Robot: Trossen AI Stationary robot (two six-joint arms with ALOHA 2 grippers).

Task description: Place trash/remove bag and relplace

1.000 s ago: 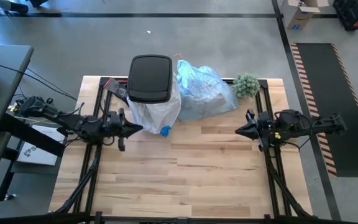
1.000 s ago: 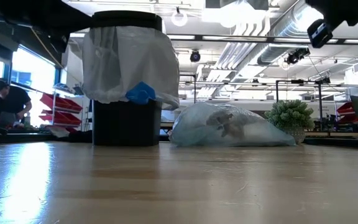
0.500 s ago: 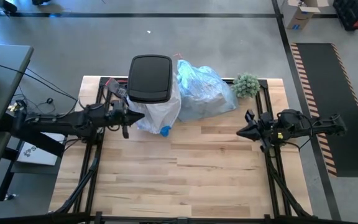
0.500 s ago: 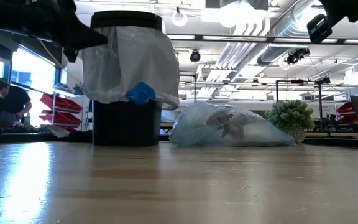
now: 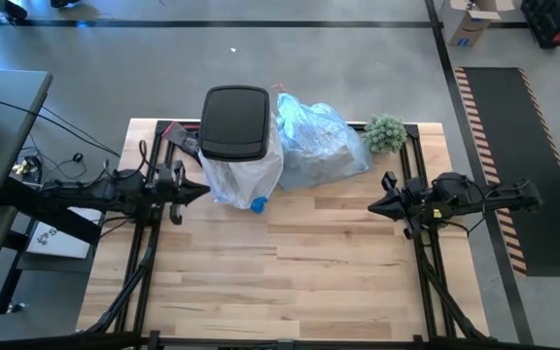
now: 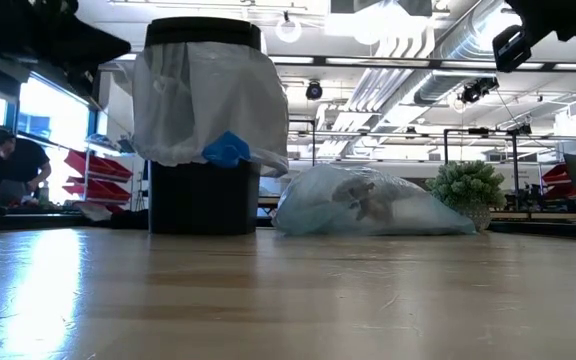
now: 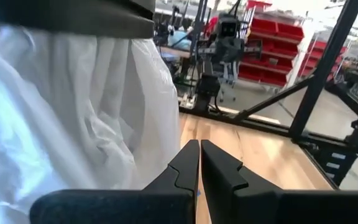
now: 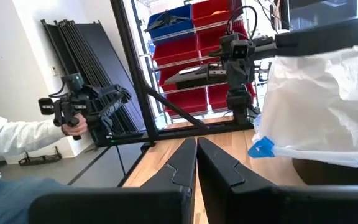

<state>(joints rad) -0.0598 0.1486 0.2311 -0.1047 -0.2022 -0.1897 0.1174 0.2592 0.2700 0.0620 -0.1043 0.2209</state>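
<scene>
From above: a black bin [image 5: 235, 122] at the far side of the wooden table [image 5: 290, 272], lined with a whitish translucent bag [image 5: 246, 175] draped down its near side. Just right of it and touching, the light-blue bag [image 5: 319, 141], bulging and crinkled, lying on the table. Beyond that, at the far right corner, a small green plant [image 5: 385, 131]. Left gripper [image 5: 202, 187] just beside the whitish bag's left flank, above the table; right gripper [image 5: 375, 205] well apart from everything, over the table's right side.

From table height: the bin's black body [image 6: 203, 195] below the draped liner [image 6: 203, 100], a blue bit [image 6: 226, 150] at the liner's lower edge, and through the light-blue bag's [image 6: 368, 205] thin wall a grey-brown crumpled lump of trash [image 6: 368, 198] inside. Contents of the bin itself hidden in every view. Far left in the room, a seated person [image 6: 3, 165].

From the left wrist: fingers [image 7: 219, 168] pressed together with nothing between them, white liner [image 7: 67, 118] filling the space alongside.

From the right wrist: fingers [image 8: 213, 165] likewise closed on nothing, pointing across the table toward the liner [image 8: 322, 106] with its blue bit [image 8: 261, 148], the other arm beyond it, and a person's hand [image 8: 73, 126] and white sleeve [image 8: 11, 137] holding a dark device off the table.
</scene>
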